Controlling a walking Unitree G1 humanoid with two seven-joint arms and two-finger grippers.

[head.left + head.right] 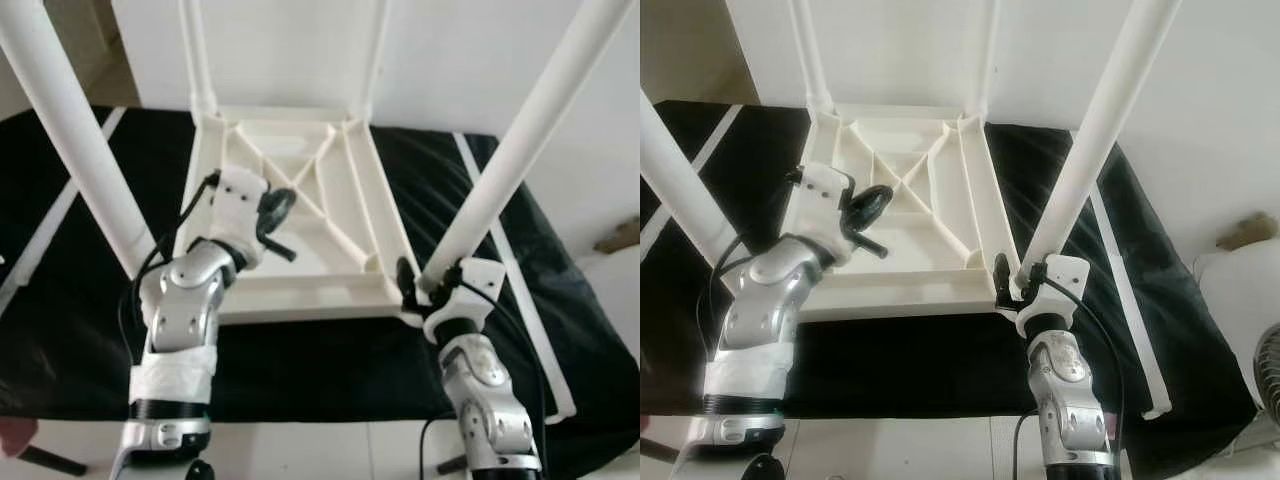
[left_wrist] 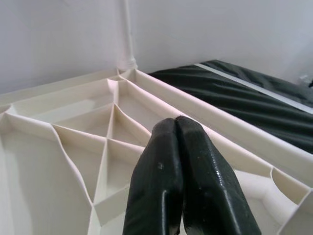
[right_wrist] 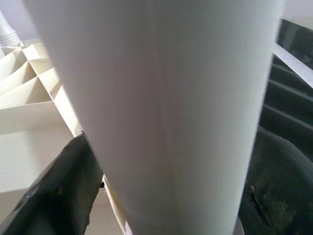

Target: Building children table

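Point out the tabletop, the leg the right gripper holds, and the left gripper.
tabletop point(image 1: 300, 290): left eye view, near rim.
leg point(image 1: 520, 150): left eye view, mid-shaft.
left gripper point(image 2: 188, 171): left wrist view, between the shut fingertips.

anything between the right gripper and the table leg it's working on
No, nothing visible. The right gripper is shut on the near right leg at its base, where it meets the upturned tabletop. The left gripper hangs shut over the tabletop's ribs.
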